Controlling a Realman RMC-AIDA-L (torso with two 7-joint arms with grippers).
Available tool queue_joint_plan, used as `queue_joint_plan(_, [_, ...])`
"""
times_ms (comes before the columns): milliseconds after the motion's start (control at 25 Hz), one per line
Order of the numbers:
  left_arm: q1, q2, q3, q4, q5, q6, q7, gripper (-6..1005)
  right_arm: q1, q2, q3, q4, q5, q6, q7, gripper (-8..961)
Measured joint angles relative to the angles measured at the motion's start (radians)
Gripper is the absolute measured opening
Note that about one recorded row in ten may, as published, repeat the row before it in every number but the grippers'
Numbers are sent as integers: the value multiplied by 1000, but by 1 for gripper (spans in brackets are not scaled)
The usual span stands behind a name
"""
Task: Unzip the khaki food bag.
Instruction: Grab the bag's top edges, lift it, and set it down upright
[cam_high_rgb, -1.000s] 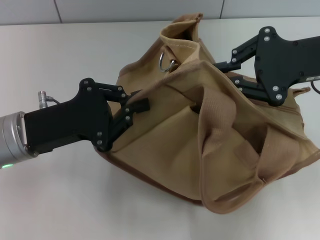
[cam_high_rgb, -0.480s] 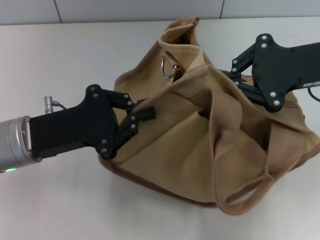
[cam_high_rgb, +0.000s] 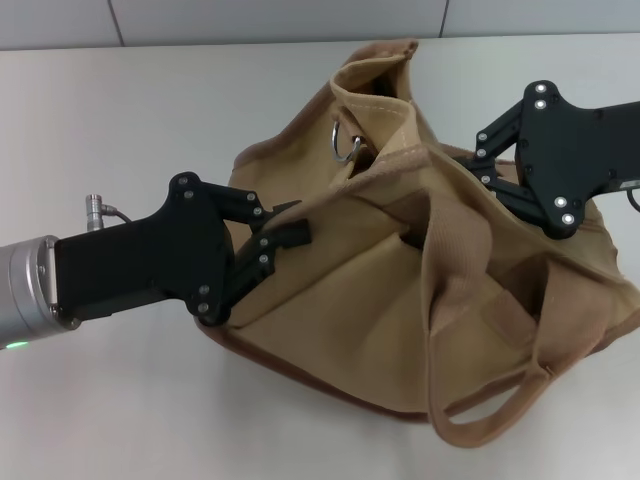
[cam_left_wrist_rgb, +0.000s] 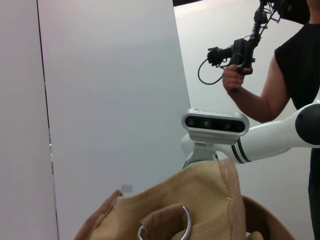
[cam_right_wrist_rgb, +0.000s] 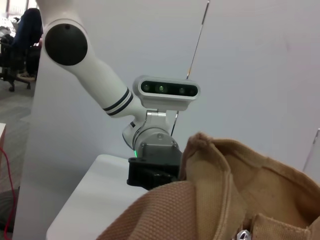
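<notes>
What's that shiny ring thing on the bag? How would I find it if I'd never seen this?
Start with the khaki food bag, slumped on the white table between two black grippers. Look to its far end, where the canvas stands up in a peak. Just below that peak hangs the metal ring: a silver loop, the only shiny thing against the tan cloth.

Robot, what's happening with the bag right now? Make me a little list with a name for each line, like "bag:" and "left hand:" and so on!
bag: khaki food bag, slumped and crumpled on the table
left hand: left gripper, pressed against the bag's left side, fingers pinching the fabric
right hand: right gripper, at the bag's top right, fingertips buried in the folds
handle: one webbing handle loops down at the front
ring: metal ring near the bag's raised end
zipper: pull not visible in the head view
</notes>
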Motion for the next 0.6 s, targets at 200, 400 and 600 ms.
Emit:
queue_joint_plan(200, [6,0,-5,1,-1,3,3,64,-10,1,4,-6,1,7,28,3])
queue_joint_plan(400, [11,0,-7,1,-4,3,3,64,-34,1,8,-7,1,9,32,4])
queue_joint_plan(600, [16,0,-9,1,-7,6,11,64,-63,1,39,-3,0,12,33,4])
